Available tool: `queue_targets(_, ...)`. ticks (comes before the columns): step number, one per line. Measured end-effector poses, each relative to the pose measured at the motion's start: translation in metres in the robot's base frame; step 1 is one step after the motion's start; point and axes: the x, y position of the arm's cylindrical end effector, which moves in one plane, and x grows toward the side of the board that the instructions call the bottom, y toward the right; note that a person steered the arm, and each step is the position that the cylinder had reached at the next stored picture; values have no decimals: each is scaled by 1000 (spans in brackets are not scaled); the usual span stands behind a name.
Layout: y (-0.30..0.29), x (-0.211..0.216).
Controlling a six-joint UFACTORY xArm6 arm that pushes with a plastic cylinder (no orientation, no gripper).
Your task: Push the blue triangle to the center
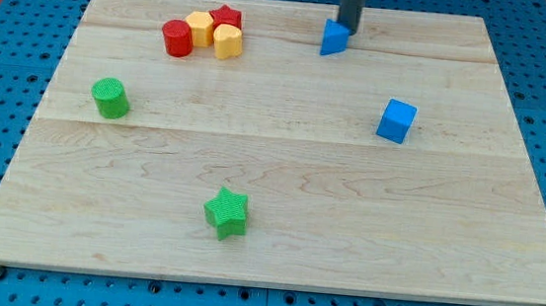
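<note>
Here, blue triangle [333, 39]: a small solid-blue wedge near the board's [273, 262] top edge, right of middle.
My tip [349, 31]: a bare dark rod holding nothing, set at the triangle's upper right side (contact looks likely, though I cannot tell for sure).
Hidden: the rod's upper length is cut off by the view's top.
Hard to make out: the red star [227, 16] sits half behind the yellow blocks [214, 34].
</note>
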Motion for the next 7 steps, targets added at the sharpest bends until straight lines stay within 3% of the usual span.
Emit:
queue_targets(2,-84,71)
queue_targets(4,-129,156)
queue_targets(6,-189,151)
queue_targets(7,-176,203)
